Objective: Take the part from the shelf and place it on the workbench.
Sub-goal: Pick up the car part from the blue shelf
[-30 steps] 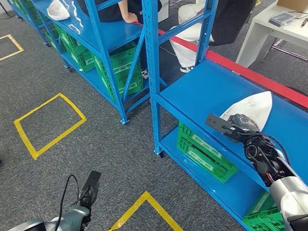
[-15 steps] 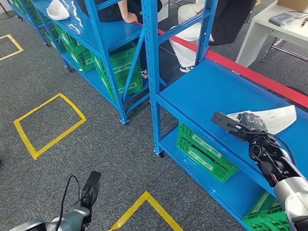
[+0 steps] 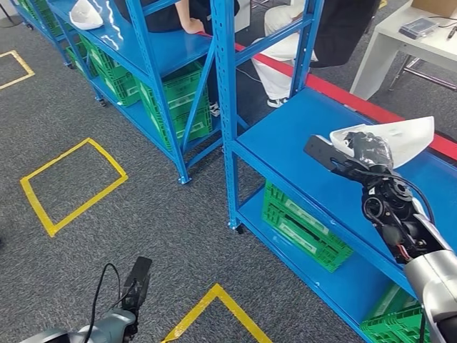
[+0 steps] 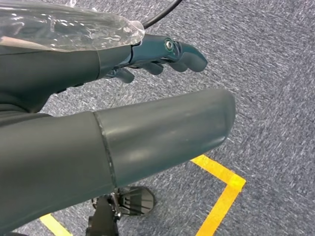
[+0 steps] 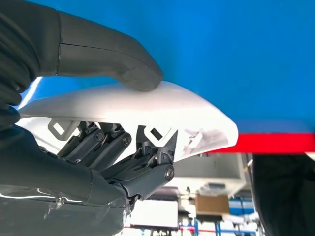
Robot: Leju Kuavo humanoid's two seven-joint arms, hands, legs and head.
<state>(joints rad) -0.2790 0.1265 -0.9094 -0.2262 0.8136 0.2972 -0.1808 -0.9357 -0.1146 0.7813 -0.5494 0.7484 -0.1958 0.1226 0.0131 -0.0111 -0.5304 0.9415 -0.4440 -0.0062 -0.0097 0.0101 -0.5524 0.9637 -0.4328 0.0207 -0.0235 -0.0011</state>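
The white moulded part (image 3: 396, 137) is lifted off the blue shelf (image 3: 318, 143) on the right, held edge-on above the shelf board. My right hand (image 3: 369, 153) grips it; in the right wrist view the thumb (image 5: 111, 51) presses one face of the white part (image 5: 178, 110) and the dark fingers (image 5: 122, 152) curl under the other. My left hand (image 3: 135, 289) hangs low over the carpet at the bottom left, holding nothing, its fingers (image 4: 167, 51) straight and loosely together above the floor.
A second white part (image 3: 86, 14) lies on the far blue shelf (image 3: 161, 43) at the upper left. Green crates (image 3: 304, 229) fill the lower shelf levels. Yellow tape squares (image 3: 73, 182) mark the grey carpet. People sit behind the shelves; a white table (image 3: 398, 43) stands at the upper right.
My right hand has raised the white part clear of the shelf board and turned it from lying flat to edge-on. The left arm has barely moved.
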